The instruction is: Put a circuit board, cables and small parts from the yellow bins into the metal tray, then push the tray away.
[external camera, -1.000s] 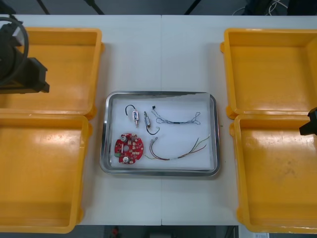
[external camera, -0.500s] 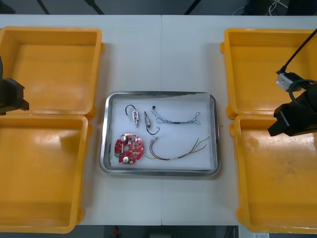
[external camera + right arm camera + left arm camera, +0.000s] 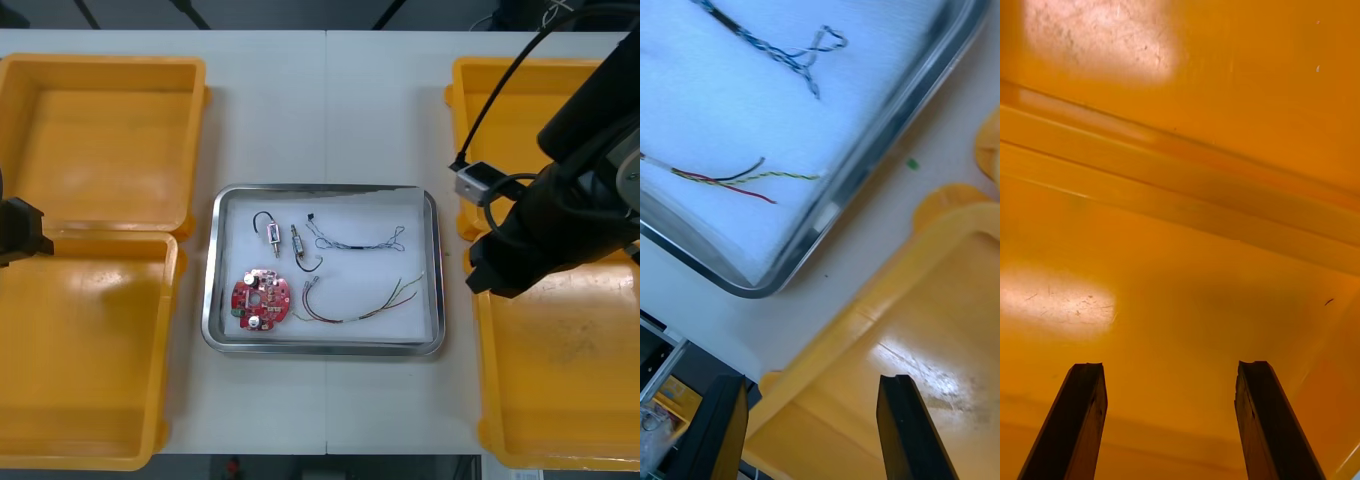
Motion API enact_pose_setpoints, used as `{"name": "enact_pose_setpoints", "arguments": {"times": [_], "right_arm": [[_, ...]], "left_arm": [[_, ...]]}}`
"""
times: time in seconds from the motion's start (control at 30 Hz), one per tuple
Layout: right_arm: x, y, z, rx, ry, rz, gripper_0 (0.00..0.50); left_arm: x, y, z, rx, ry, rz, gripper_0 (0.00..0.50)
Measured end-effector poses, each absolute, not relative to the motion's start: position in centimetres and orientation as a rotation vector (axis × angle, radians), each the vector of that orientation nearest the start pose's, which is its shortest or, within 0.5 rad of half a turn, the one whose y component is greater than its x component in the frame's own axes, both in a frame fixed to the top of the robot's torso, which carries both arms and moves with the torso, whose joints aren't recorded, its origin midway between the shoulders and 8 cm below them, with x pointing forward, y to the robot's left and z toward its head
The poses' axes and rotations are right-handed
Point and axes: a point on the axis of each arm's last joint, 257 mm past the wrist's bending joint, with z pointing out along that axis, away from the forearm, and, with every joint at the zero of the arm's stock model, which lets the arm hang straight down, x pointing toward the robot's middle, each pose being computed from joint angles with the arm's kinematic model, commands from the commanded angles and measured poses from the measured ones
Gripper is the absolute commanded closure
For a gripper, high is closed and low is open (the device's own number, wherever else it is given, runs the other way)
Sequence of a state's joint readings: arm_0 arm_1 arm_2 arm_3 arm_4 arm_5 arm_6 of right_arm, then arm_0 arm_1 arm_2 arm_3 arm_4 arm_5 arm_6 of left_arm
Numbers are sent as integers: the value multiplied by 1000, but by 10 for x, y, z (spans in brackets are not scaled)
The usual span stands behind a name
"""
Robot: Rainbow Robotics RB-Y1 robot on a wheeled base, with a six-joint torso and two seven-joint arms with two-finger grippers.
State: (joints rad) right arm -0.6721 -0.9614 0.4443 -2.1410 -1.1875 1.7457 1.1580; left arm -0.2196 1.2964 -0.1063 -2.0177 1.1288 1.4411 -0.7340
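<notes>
Left tool (image 3: 20,232) is moving at the left edge of the bench (image 3: 325,110), over the seam between far-left bin (image 3: 100,140) and near-left bin (image 3: 90,350). Its wrist view shows the fingers (image 3: 1071,427) apart with nothing between them, just bin wall and floor beyond. Both left bins look empty.

Middle: metal tray (image 3: 325,189) sits between the bin pairs, white inside. Loaded so far:
- circuit board (image 3: 260,298), near-left part of the tray
- two small metal parts (image 3: 273,233) side by side in the far-left part, each with a short dark lead
- blue and white cable (image 3: 355,240) to their right
- red and yellow cable (image 3: 360,305), nearer, running from beside the board toward the tray's right wall

Nothing hangs over the rim as far as I can see.

Right tool (image 3: 495,272) is over the inner rim of near-right bin (image 3: 570,370), just beside the tray's right wall and not touching it. In its wrist view the fingers (image 3: 902,427) are apart and empty, with the bin rim ahead and the tray corner and both cable ends beyond. Far-right bin (image 3: 540,140) is partly hidden by the arm; what shows is bare.

Status call: loading looks done, all three kinds of item are in. Only the push is left, and with the tray centred between the bins I'd say it hasn't started. Right tool is closest, but it's at the side wall and would need the near rim to shove the tray away.
</notes>
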Motion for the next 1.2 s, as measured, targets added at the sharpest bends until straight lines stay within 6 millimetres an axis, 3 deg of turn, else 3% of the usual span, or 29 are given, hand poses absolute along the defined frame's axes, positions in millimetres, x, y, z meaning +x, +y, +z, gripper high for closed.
{"name": "enact_pose_setpoints", "arguments": {"times": [0.23,0.4,0.53,0.8,1.2], "right_arm": [[364,-129,-180,-1112,2636,106,0],[360,-93,-185,-1414,2457,78,0],[355,-67,-193,-1554,2346,88,0],[356,-39,-218,-1780,2138,-10,0],[346,-17,-276,-1932,2033,-140,0]], "left_arm": [[387,387,-178,-221,2713,-6,0],[377,383,-171,-203,2692,-34,0],[371,383,-170,-208,2691,-43,0],[369,384,-170,-195,2690,-43,0],[370,384,-169,-185,2686,-41,0]]}}
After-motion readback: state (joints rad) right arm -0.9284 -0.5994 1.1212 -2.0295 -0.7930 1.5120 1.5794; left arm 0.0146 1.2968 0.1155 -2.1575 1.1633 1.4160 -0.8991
